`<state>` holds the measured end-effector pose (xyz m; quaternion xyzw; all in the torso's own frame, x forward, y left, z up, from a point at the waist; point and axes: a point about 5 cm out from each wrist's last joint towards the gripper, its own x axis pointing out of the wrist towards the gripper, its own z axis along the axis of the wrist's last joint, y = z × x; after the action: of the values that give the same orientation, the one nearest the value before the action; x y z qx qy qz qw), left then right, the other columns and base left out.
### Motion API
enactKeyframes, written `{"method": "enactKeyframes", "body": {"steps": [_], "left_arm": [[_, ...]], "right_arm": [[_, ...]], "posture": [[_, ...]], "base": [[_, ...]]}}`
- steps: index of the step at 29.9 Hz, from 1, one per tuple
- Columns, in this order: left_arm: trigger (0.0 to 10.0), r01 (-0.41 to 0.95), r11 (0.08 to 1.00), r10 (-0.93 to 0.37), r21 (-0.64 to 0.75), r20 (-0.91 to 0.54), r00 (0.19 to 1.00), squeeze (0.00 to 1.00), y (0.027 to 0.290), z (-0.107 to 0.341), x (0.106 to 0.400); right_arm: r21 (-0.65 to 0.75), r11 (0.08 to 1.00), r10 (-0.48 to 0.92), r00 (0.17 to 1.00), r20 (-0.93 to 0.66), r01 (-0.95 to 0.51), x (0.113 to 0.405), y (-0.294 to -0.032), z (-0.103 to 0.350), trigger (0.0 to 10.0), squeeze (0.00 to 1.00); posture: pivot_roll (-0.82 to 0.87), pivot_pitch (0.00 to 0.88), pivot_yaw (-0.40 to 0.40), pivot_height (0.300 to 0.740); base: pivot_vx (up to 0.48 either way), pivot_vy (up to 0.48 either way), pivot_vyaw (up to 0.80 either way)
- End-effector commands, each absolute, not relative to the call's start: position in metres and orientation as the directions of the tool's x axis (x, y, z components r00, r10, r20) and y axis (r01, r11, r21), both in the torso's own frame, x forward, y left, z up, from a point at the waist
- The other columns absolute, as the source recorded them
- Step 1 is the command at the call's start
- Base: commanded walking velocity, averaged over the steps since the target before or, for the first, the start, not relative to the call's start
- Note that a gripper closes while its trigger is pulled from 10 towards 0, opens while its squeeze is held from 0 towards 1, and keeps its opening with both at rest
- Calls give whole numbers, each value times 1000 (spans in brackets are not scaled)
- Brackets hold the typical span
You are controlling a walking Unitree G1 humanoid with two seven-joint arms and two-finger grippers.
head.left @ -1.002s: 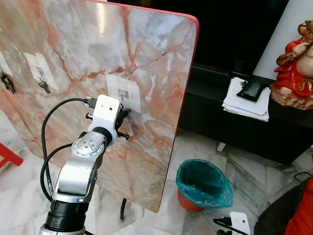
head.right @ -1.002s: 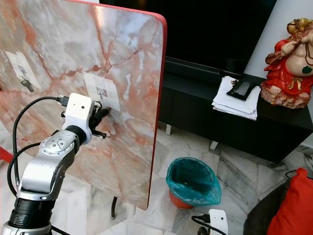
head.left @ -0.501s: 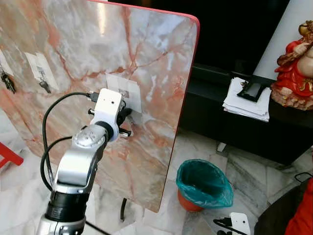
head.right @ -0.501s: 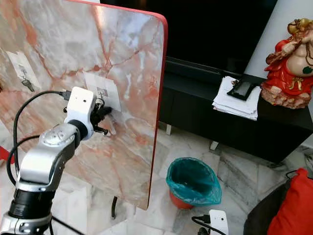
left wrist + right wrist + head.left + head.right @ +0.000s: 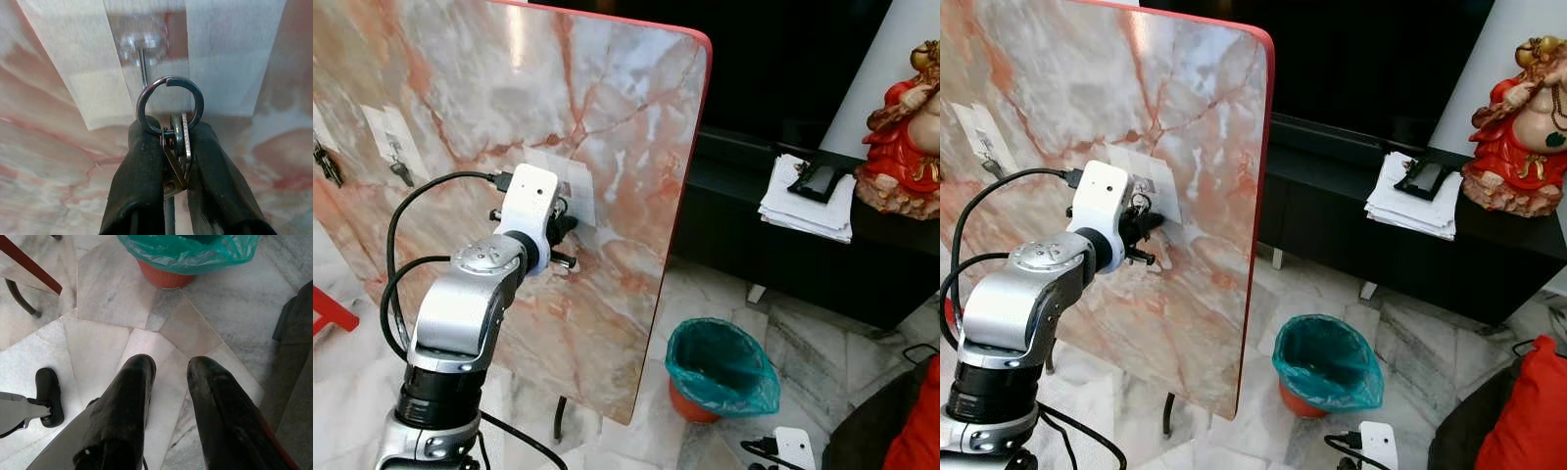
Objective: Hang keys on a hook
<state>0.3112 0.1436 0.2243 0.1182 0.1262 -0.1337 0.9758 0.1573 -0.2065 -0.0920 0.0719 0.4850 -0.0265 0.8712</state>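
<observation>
My left gripper (image 5: 172,137) is shut on a bunch of keys (image 5: 177,149) and holds it up against the marble board (image 5: 607,108). The key ring (image 5: 169,105) stands in front of the thin metal hook (image 5: 142,63), which sits on a white adhesive patch (image 5: 576,186); whether the ring is over the hook I cannot tell. In the eye views the left gripper (image 5: 560,233) sits right at that patch. My right gripper (image 5: 168,367) hangs open above the floor.
Two more patches with keys (image 5: 399,172) hang further left on the board. A bin with a teal bag (image 5: 720,370) stands on the floor by the board's right edge. A black cabinet (image 5: 803,259) carries papers (image 5: 808,201) and a red figurine (image 5: 906,127).
The left gripper has barely moved and is still at the hook patch. The right arm has not moved.
</observation>
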Motion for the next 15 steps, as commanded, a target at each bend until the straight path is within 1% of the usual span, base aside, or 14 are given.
{"method": "enactKeyframes", "body": {"steps": [1, 4, 15], "left_arm": [[10000, 316, 926, -256, 207, -269, 928, 0, 138, 231, 308], [10000, 292, 934, -223, 205, -304, 926, 0, 141, 225, 308], [10000, 218, 952, -147, 214, -305, 941, 0, 150, 224, 309]], "right_arm": [[94, 987, 9, 528, -849, 134, 156, -210, -92, 10000, 0], [95, 986, 10, 528, -849, 134, 156, -210, -92, 10000, 0], [92, 987, 10, 527, -850, 131, 155, -211, -92, 10000, 0]], "posture": [[6, 0, -80, 740], [6, 0, -80, 740], [13, 0, -90, 740]], "base": [[0, 0, 0], [0, 0, 0], [0, 0, 0]]}}
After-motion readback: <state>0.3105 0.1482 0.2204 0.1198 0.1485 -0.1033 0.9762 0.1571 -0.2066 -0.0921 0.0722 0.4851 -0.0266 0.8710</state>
